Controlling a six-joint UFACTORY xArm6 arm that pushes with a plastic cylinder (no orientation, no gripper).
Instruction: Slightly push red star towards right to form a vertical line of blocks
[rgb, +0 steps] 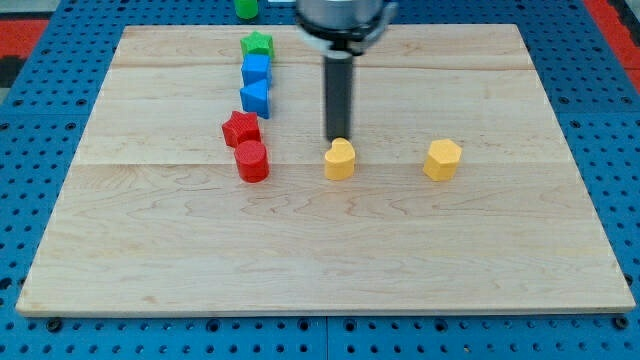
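The red star (240, 128) lies left of centre on the wooden board (320, 250), set a little to the left of the blocks above it. Above it stand a blue triangular block (256, 98), a blue block (256, 70) and a green star (257, 44), in a near-vertical column. A red cylinder (252, 161) sits just below the red star, touching it. My tip (337, 139) is to the right of the red star, right at the top edge of a yellow heart-shaped block (340, 159).
A yellow hexagonal block (442, 159) lies further right. A green block (246, 8) sits off the board at the view's top. The board rests on a blue perforated base (30, 150).
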